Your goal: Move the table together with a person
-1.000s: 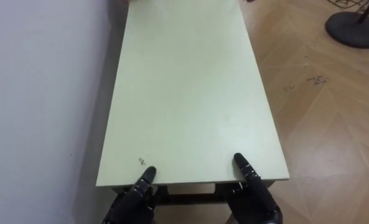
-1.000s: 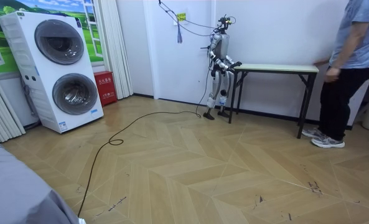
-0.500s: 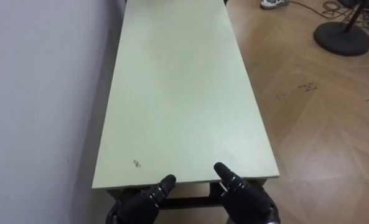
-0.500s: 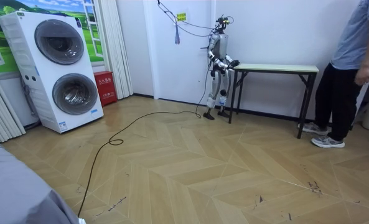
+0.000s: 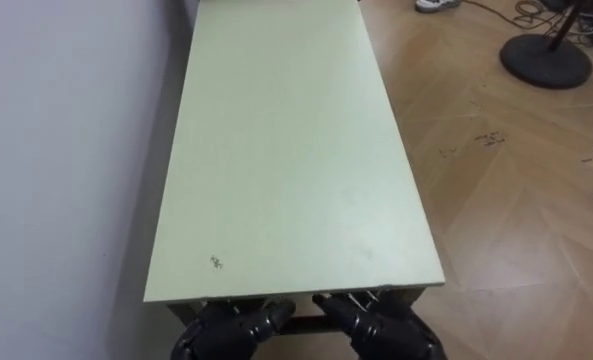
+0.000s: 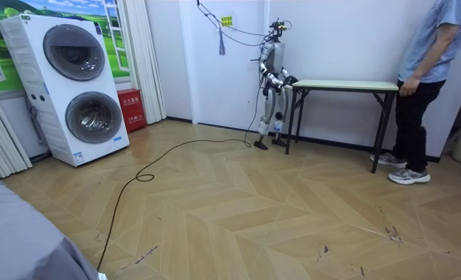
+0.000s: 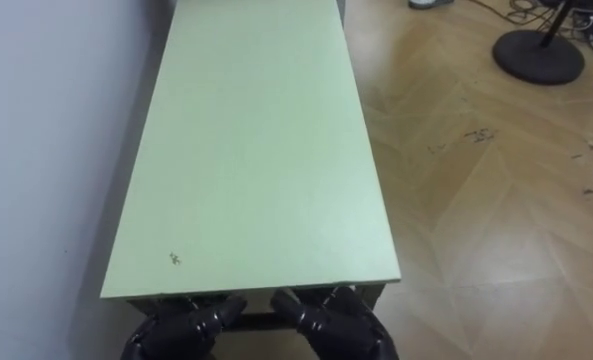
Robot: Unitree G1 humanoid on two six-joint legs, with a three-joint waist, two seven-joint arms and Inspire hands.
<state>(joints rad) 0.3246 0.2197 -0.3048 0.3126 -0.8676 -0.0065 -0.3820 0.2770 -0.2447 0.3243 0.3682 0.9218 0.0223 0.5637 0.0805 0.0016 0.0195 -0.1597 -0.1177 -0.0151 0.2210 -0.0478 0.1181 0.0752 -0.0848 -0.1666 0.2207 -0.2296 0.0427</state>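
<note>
Evidently early stage: table (image 5: 286, 150) apparently resting on floor (image 5: 516, 200) along wall (image 5: 66, 150), not yet lifted. Left hand (image 5: 231, 328) and right hand (image 5: 376, 322) low at near end, beneath edge; grasp cannot be told. Person (image 6: 424, 70) at far end, person's hand (image 6: 404, 89) beside tabletop. Lift and carry remain.

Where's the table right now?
The table stands at the room view's right, along the white wall, the robot at one end and the person at the other.

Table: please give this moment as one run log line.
table: stands along wall; left hand: below near edge; right hand: below near edge; person: at far end
</note>
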